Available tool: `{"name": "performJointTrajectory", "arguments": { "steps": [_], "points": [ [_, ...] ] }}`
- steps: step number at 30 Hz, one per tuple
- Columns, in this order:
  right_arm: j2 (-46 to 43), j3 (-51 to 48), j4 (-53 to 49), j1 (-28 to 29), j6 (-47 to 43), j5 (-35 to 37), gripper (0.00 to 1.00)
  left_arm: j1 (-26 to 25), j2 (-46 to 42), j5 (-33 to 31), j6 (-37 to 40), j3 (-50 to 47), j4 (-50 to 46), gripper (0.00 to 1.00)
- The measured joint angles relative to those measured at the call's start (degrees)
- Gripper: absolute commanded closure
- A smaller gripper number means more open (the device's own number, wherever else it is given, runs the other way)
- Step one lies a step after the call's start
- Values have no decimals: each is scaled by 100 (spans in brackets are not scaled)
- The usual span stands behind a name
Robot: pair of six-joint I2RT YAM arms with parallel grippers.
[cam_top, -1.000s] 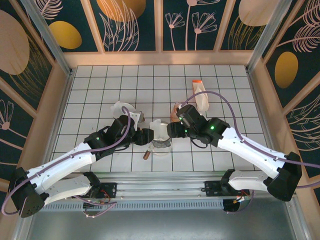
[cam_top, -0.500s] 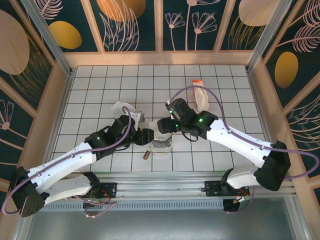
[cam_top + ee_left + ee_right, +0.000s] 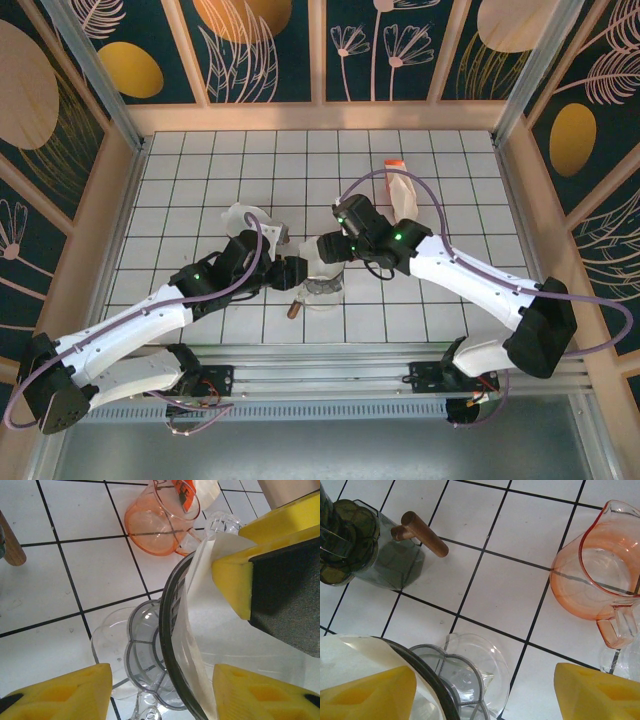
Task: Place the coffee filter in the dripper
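Now, top view: both grippers met at the dripper (image 3: 142,660), near the front middle of the surface (image 3: 100,570).

Filter (image 3: 205,615): white paper, upright against the inside of the dripper's dark rim, with its top edge standing clear above the rim. It was partly in and not flat to the wall.

Right gripper (image 3: 328,247): jaws wide, nothing clamped. One finger (image 3: 235,575) lay on the filter's upper edge, on the side away from the left wrist camera. In the right wrist view the paper sat just under the left-hand finger, and the other finger was well apart from it, over bare tile.

Left gripper (image 3: 293,271): jaws also wide, straddling the dripper and filter. Could not tell whether either finger touched the rim.

Orange pitcher (image 3: 160,522): just behind the dripper, empty. Dark glass jar (image 3: 367,550) with a wooden handle stood near the dripper.
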Motion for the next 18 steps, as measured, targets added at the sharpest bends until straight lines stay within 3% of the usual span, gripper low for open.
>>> {"name": "performJointTrajectory", "arguments": {
  "steps": [18],
  "points": [
    [-750, -262, 343, -2, 175, 31, 25, 0, 0, -17, -44, 2, -9, 26]
  ]
}}
